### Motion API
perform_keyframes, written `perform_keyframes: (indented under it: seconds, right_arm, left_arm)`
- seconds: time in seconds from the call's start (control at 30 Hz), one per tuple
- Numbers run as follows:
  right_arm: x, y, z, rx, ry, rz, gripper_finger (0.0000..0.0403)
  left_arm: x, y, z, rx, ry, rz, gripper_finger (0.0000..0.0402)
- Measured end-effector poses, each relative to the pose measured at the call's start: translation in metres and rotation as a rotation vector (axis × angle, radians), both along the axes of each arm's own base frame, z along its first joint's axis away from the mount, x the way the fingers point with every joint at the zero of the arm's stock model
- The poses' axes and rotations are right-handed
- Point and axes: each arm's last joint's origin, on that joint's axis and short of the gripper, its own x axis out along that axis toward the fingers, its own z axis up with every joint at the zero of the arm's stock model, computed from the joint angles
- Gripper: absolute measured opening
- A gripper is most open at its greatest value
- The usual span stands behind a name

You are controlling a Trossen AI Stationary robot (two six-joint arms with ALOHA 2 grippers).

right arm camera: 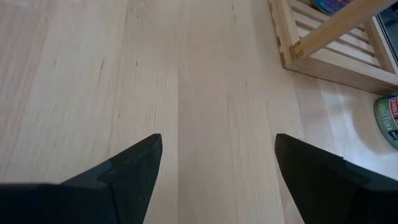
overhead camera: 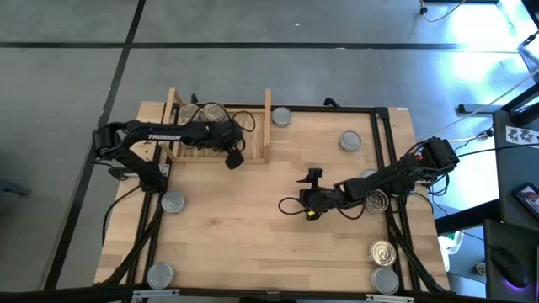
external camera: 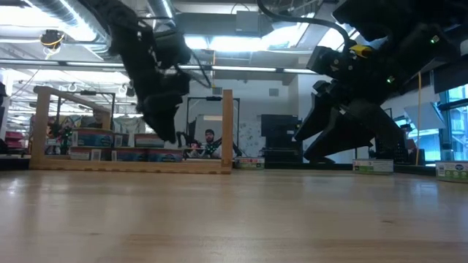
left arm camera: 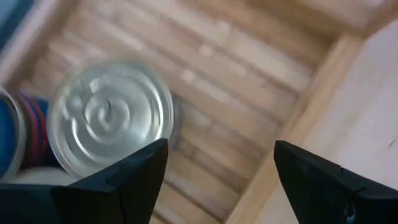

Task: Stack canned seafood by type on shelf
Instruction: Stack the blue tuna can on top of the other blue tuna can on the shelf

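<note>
Seen from above: light-wood shelf [overhead camera: 221,150] at about eleven o'clock on the pale tabletop [overhead camera: 244,236], slatted base between two upright side boards, several tins [overhead camera: 206,113] grouped in its far left part. Left gripper [overhead camera: 234,158] poised over the shelf's near right portion, fingers spread and empty; in its wrist view, a silver ridged can top [left arm camera: 111,117] on the slats just beyond the left-hand fingertip, blue and red labelled cans [left arm camera: 25,134] beside it, the shelf's side board [left arm camera: 298,118] running along the other side. Right gripper [overhead camera: 313,178] hanging above bare wood near the table's centre, just toward three o'clock, jaws parted with nothing between them; its wrist view showing plain tabletop, a corner of the shelf [right arm camera: 329,43] and the edge of a green-labelled tin [right arm camera: 388,118].

Loose canned seafood scattered around: one grey tin [overhead camera: 281,117] just outside the shelf's right board at twelve o'clock, one [overhead camera: 350,140] at two o'clock, a shiny one [overhead camera: 376,200] under the right arm at three o'clock, a golden pull-tab tin [overhead camera: 383,252] and a grey one [overhead camera: 385,280] at five o'clock, a grey tin [overhead camera: 173,201] at nine o'clock, another [overhead camera: 160,274] at seven o'clock.

From table height: stacked cans [external camera: 95,145] inside the shelf [external camera: 131,165], a person [external camera: 210,140] visible far behind.
</note>
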Motion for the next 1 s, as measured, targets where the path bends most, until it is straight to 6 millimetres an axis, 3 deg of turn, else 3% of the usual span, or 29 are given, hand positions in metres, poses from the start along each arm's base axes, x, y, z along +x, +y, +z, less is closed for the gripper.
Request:
perform_keyframes:
  seconds: [0.23,0.43,0.57,0.67,0.9,1.0]
  right_arm:
    - [0.000,0.000,0.000,-0.003,0.000,0.003,0.0312]
    - [0.000,0.000,0.000,-0.004,0.001,0.004,0.0312]
    - [0.000,0.000,0.000,-0.004,0.002,0.004,0.0312]
    - [0.000,0.000,0.000,-0.005,0.004,0.004,0.0312]
    - [0.000,0.000,0.000,-0.008,0.006,0.006,0.0312]
    - [0.000,0.000,0.000,-0.007,0.004,0.006,0.0312]
  left_arm:
    - [0.002,0.013,0.009,0.187,0.065,0.020,0.0292]
    - [0.003,0.022,-0.008,0.159,0.125,0.022,0.0292]
    - [0.008,0.021,-0.026,0.089,0.168,-0.031,0.0292]
    - [0.012,0.016,-0.029,0.043,0.156,-0.062,0.0292]
    - [0.013,-0.010,-0.009,-0.106,0.025,-0.156,0.0292]
    - [0.012,-0.017,0.012,-0.106,-0.062,-0.189,0.0292]
